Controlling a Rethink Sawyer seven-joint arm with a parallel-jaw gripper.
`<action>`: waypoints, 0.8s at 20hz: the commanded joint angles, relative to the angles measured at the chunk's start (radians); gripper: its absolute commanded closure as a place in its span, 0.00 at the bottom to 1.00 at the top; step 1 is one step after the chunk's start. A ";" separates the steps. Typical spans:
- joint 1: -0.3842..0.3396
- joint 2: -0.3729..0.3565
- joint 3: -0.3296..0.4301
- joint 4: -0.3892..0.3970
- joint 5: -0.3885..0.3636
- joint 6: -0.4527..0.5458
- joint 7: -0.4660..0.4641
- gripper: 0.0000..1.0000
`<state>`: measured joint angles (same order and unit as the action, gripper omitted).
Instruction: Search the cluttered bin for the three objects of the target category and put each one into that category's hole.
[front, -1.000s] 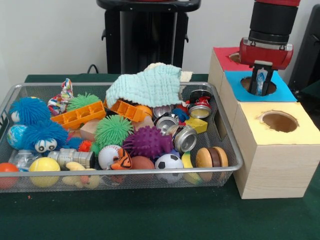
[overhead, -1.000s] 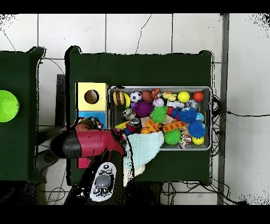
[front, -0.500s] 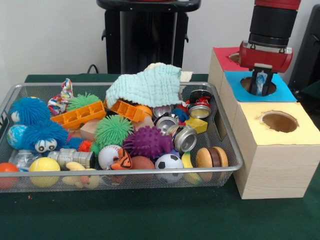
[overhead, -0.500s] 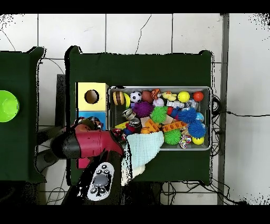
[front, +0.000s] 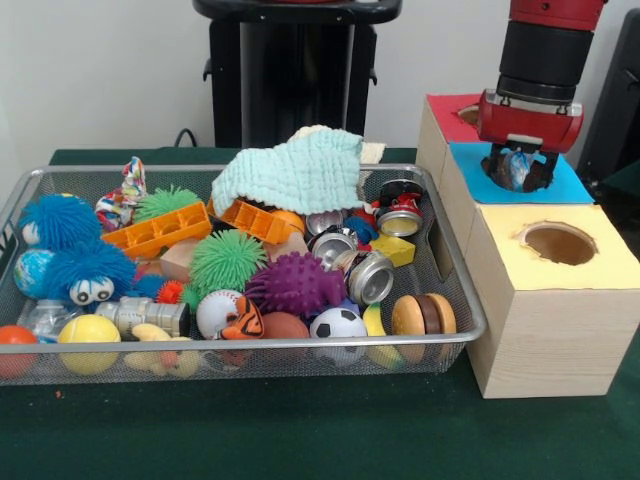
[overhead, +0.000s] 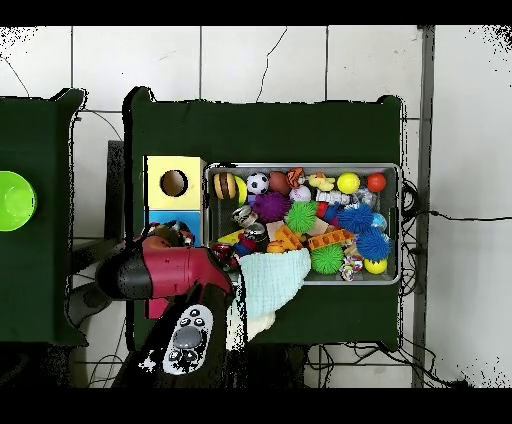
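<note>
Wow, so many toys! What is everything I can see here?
Wire basket: one, silver, on the green table.
Cloth: one, light green, draped over the basket's far edge.
Spiky balls: several, purple, green and blue, in the basket.
Soccer ball: one, black and white, by the near rim.
Cans: a few, silver, middle right.
Yellow ball: one, near left.
Boxes: three, wooden, tops red, blue, yellow, each with a hole.
Gripper: one, red and black, over the blue hole, jaws around a crinkled bluish thing.
</note>
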<state>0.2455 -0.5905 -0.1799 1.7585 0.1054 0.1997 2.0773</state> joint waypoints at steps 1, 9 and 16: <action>-0.032 0.133 0.048 0.067 0.017 0.014 0.162 0.00; -0.052 -0.014 0.062 0.128 0.012 0.154 0.120 0.00; -0.020 -0.145 0.011 0.129 -0.015 0.292 0.085 0.00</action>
<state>0.2377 -0.6417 -0.1711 1.8016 0.1057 0.2647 2.0775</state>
